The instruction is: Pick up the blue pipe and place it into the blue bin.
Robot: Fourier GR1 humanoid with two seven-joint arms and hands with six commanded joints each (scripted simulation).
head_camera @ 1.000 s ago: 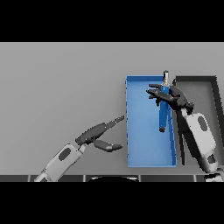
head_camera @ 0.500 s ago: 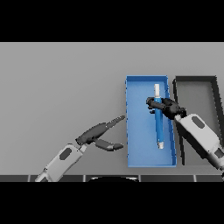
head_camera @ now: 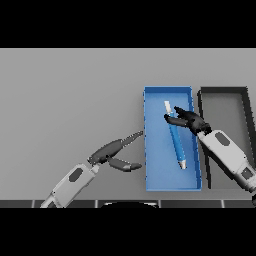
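Observation:
The blue pipe (head_camera: pixel 176 142) with pale ends lies lengthwise on the floor of the blue bin (head_camera: pixel 158 167), slanting from upper left to lower right. My right hand (head_camera: pixel 189 119) hovers over the pipe's upper part, open, its fingertips spread at the pipe's side and nothing curled round it. My left hand (head_camera: pixel 111 150) is open to the left of the bin, its straight fingers pointing at the bin's left wall, thumb lower down.
A black bin (head_camera: pixel 223 89) stands directly right of the blue one; my right forearm crosses it towards its lower right. Grey table spreads to the left and behind.
The pipe went from held tilted above the bin to lying flat inside it. My right hand lowered with it and opened off it. The left hand barely moved.

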